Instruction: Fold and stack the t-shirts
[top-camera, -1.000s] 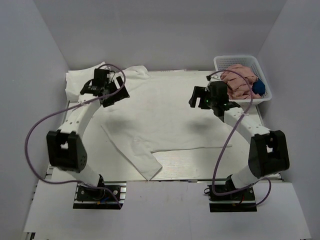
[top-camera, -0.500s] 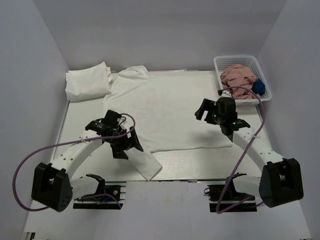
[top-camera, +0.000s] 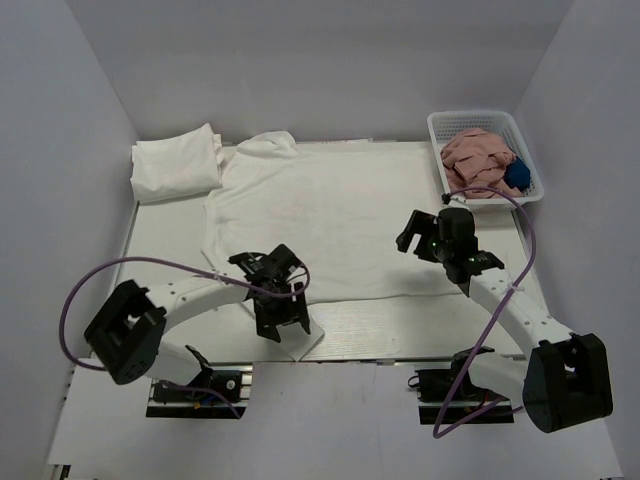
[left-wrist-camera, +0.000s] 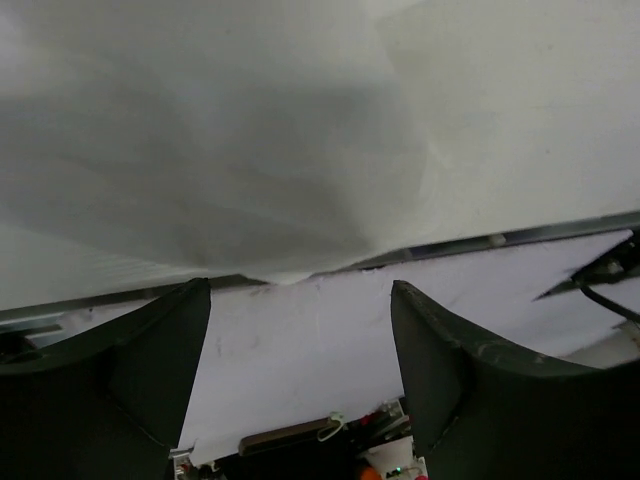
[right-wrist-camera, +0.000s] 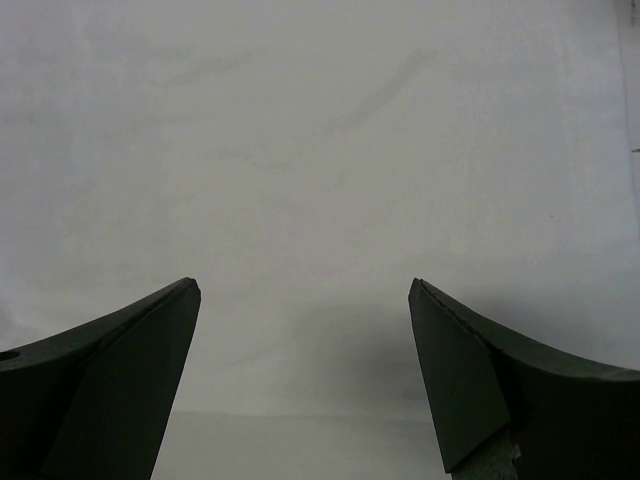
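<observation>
Left gripper (top-camera: 282, 318) now hangs low over the near edge of the tabletop (top-camera: 165, 225), its jaws apart, with nothing between them. The pointed end of the long sleeve (top-camera: 312, 345) lies just beneath and a little beyond its fingertips; in the left wrist view the cloth edge runs across right in front of the open jaws. A second ago this gripper was far from here, over the folded bundle (top-camera: 177, 165) in the far left corner. The bundle now lies alone, well behind and to the left of the gripper, so I judge that the first shirt is finished and put down.

Beyond the left gripper and to its right, the next t-shirt (top-camera: 320, 220) lies spread flat, in the same place as before. Its folding has not begun (the sleeve seems to be the first part to bring inward).

Further right, the right gripper (top-camera: 415, 232) hovers with its jaws wide apart over the right part of the shirt, near the hem, holding nothing. It has come toward the near side from its earlier place beside the basket (top-camera: 485, 118), which now stands behind it and to its right, with pink cloth (top-camera: 478, 160) inside.
</observation>
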